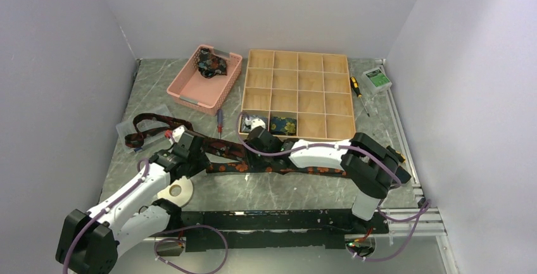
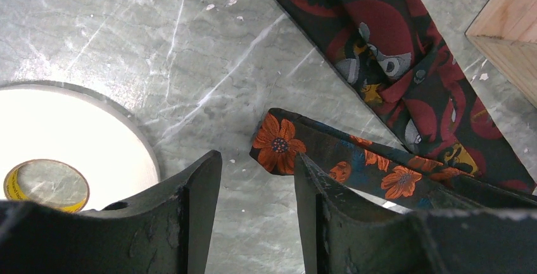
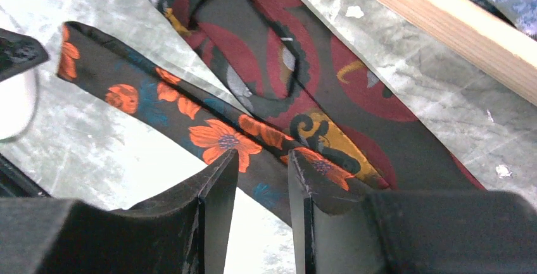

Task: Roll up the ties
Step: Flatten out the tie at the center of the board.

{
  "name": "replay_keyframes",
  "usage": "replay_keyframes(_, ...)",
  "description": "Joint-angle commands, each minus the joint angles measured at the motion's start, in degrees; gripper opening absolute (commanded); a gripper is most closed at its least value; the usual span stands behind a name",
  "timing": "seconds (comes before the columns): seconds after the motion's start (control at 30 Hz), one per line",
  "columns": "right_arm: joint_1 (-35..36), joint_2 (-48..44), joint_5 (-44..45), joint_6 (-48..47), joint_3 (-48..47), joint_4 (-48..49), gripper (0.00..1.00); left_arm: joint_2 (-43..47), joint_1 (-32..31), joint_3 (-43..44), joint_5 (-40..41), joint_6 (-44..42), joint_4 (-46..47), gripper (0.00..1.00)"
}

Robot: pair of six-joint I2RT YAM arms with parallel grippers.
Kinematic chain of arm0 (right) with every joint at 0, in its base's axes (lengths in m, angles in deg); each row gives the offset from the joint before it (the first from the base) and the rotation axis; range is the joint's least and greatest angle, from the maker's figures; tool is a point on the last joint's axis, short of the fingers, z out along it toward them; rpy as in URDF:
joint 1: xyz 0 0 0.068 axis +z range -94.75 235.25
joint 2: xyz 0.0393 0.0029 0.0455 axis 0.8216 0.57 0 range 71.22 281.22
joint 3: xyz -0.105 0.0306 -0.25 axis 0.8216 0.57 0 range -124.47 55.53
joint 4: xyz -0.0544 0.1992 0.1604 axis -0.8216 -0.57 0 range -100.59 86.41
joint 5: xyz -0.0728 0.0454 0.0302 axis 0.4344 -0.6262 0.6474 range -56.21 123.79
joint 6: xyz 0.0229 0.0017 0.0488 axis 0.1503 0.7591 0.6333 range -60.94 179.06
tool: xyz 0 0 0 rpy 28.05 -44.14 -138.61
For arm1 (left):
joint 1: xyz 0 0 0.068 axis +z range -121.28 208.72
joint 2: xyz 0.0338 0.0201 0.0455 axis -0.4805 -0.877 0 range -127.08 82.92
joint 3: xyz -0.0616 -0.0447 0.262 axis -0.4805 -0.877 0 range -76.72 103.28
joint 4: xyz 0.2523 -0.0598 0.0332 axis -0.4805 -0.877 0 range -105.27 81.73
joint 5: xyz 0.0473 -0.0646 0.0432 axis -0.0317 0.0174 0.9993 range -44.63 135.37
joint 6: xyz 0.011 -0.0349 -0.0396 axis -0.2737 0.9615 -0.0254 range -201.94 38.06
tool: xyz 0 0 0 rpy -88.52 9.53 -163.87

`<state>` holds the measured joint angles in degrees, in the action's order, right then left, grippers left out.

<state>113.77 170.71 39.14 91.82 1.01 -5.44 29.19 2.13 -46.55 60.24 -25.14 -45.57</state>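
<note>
Left wrist: dark orange-flowered tie (image 2: pixel 354 160) lies flat; left gripper (image 2: pixel 256 163) spread.

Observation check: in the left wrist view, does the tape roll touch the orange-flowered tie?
No, bare table separates the tape roll from the orange-flowered tie.

no legible txt, labels or nos.

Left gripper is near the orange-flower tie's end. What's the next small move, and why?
Probably lower the left gripper and close on the orange-flower tie at its end. The jaws stand open, that end lies flat and ungripped on the table right by them, and rolling starts there.
</note>
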Motion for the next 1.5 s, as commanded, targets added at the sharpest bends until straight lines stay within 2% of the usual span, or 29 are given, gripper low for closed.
replay_keyframes(0.0,1.4,-1.7,-3.2,-2.5,-5.8,-0.9,0.36,-0.2,0.2,-0.4,0.4,-0.9,1.6,0.51)
replay_keyframes(0.13,3.0,2.2,-7.0,-3.2,-10.3,-3.4,0.26,-0.3,0.2,-0.7,0.2,-0.9,1.8,0.5)
replay_keyframes(0.37,3.3,5.7,-5.5,-3.0,-9.2,-6.5,0.22,-0.8,0.3,-0.9,-0.2,-1.7,2.8,0.49)
replay_keyframes(0.73,1.2,5.0,1.7,-3.9,-5.9,-9.1,0.24,-3.8,0.3,-1.2,-0.9,-1.7,4.4,0.49)
replay_keyframes(0.97,-0.4,5.6,1.2,-3.5,-6.3,-8.5,0.25,-4.8,0.8,-0.8,-0.5,-2.3,5.3,0.48)
replay_keyframes(1.23,-0.7,5.7,-0.8,-3.5,-6.8,-7.4,0.26,-6.5,1.2,-0.6,-1.0,-4.7,8.1,0.42)
replay_keyframes(1.33,-0.7,4.8,-2.0,-3.5,-5.8,-6.7,0.29,-5.1,1.3,-1.9,-2.6,-5.8,11.2,0.46)
replay_keyframes(1.47,-0.7,3.2,-3.3,-3.3,-5.0,-5.8,0.36,-1.6,1.3,-3.2,-4.9,-6.5,15.5,0.6)
